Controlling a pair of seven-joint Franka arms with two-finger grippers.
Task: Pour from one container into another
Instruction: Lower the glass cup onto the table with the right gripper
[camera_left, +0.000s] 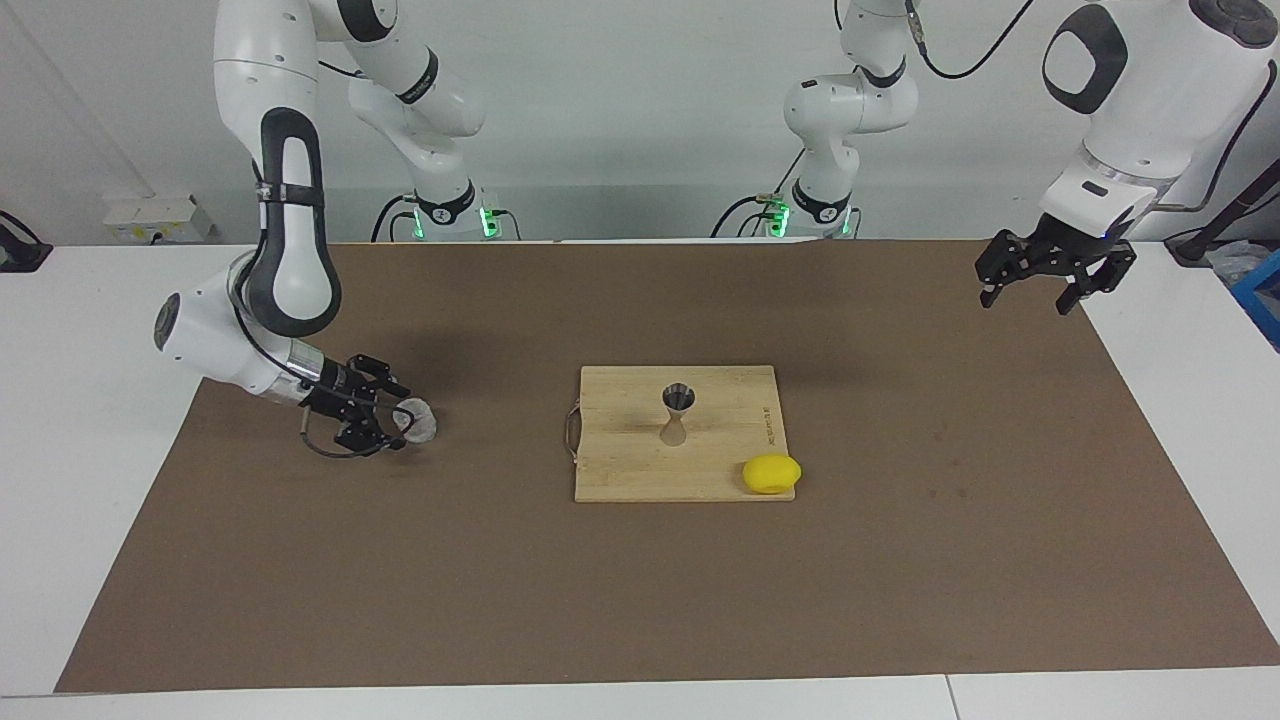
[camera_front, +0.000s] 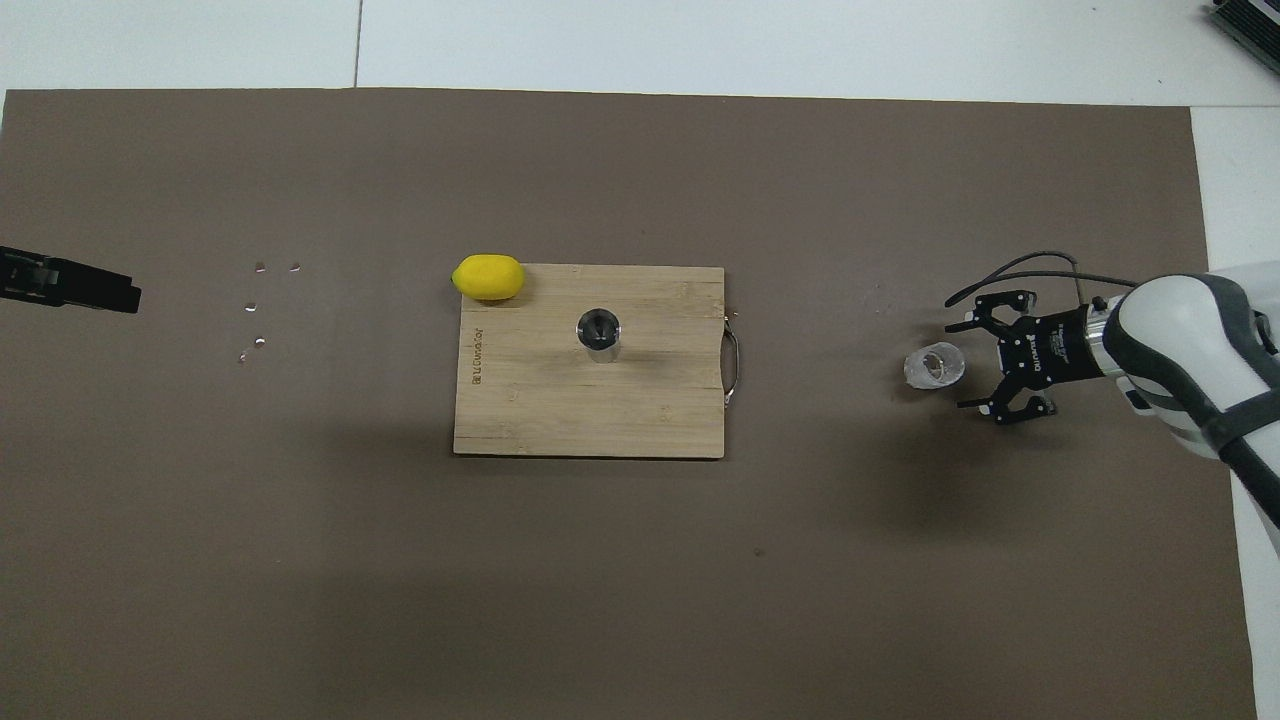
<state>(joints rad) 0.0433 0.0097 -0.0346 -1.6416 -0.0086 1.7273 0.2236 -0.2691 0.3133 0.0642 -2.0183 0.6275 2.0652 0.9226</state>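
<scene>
The clear frosty glass cup (camera_left: 420, 421) (camera_front: 934, 367) stands on the brown mat toward the right arm's end of the table. My right gripper (camera_left: 399, 418) (camera_front: 960, 366) is low beside it, open, its fingertips flanking the cup's edge without gripping it. The silver hourglass jigger (camera_left: 678, 412) (camera_front: 598, 332) stands upright on the wooden cutting board (camera_left: 620, 470) (camera_front: 560, 410) mid-table. My left gripper (camera_left: 1028, 300) (camera_front: 125, 295) waits raised over the mat's edge at the left arm's end, open and empty.
A yellow lemon (camera_left: 771, 473) (camera_front: 488, 277) lies at the board's corner, nearer the left arm than the jigger. A few small glinting specks (camera_front: 255, 305) dot the mat toward the left arm's end. The board's metal handle (camera_front: 733, 368) faces the cup.
</scene>
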